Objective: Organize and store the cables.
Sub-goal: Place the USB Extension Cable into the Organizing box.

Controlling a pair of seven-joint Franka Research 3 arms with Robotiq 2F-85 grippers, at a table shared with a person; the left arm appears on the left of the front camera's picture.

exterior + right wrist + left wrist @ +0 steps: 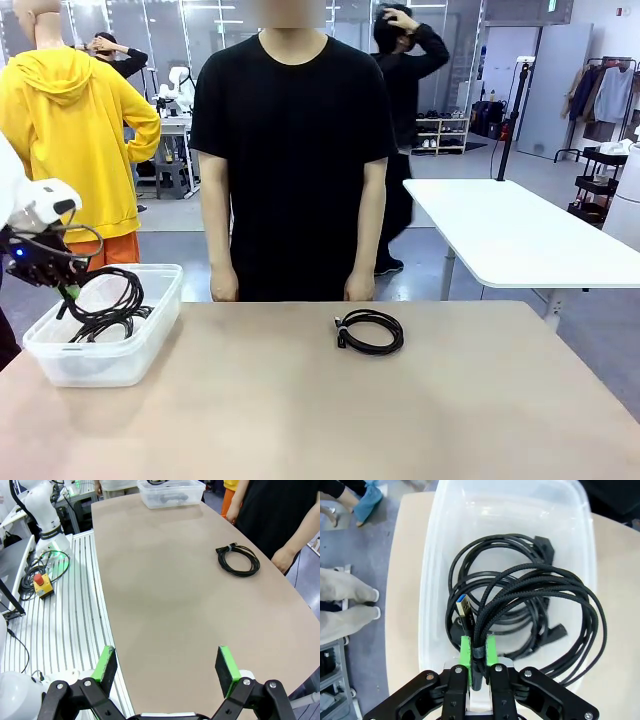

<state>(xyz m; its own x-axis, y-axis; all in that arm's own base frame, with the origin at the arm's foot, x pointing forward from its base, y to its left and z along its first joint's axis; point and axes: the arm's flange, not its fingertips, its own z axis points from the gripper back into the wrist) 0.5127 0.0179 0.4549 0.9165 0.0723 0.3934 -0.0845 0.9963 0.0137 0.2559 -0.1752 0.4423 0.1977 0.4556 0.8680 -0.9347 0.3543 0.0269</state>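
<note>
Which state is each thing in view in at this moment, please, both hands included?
Left hand: shut on a coiled cable, held over the clear bin.
Right hand: open, holding nothing, above the table.
Clear bin: lidless, with another coiled cable lying inside.
Cable on the table: coiled, lying flat, untouched.
Person's hands: hanging at the far table edge.

Right gripper at bottom edge, green pads far apart, nothing between them. Tan table across middle of frame. One black coiled cable flat at upper right, near person's hand. Clear plastic bin at top centre, dark cords inside. Red button box at left on ribbed floor.
</note>
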